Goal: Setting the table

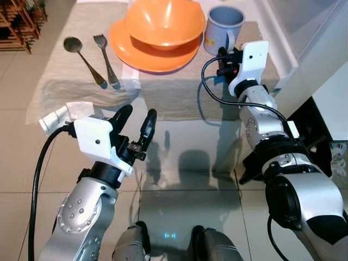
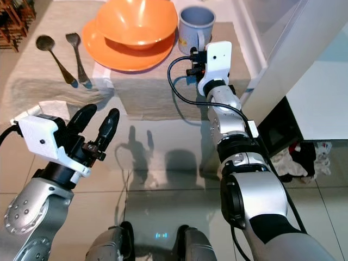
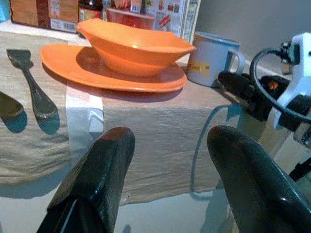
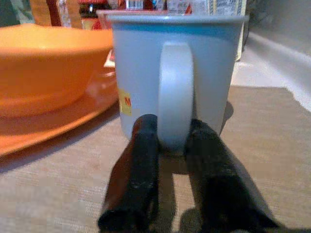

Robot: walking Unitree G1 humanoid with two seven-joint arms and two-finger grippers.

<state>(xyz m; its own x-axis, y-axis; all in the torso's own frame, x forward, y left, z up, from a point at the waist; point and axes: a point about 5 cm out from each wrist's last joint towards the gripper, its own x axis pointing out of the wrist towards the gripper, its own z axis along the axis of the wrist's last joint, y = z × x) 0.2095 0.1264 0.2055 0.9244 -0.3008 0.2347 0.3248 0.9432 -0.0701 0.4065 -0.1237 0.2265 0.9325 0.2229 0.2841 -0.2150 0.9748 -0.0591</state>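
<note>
on the far left of the white tabletop [image 1: 179, 157] we see a spoon [image 1: 84, 60] and, just beside it, a fork [image 1: 106, 57], both lying on a beige cloth runner [image 1: 174, 92] that covers most of the surface. nearer us, a crumpled white napkin [image 1: 65, 113] sits by the runner's near left edge. our left end effector [image 1: 136, 128] hovers in front of the table's near edge, its two black fingers [image 3: 92, 179] spread apart and holding nothing. moving right, an orange plate [image 1: 141, 57] rests on the runner with an orange bowl [image 1: 166, 22] standing in it. just beside the plate on its right stands a pale blue mug [image 1: 223, 27], handle turned toward us. our right end effector [image 4: 170, 145] is at that handle, one finger on each side of it and pressed close against it, so we read it as clamped on the mug's handle, with the mug standing on the runner. behind the dishes in the wrist views we make out jars and boxes [image 3: 146, 9].
</note>
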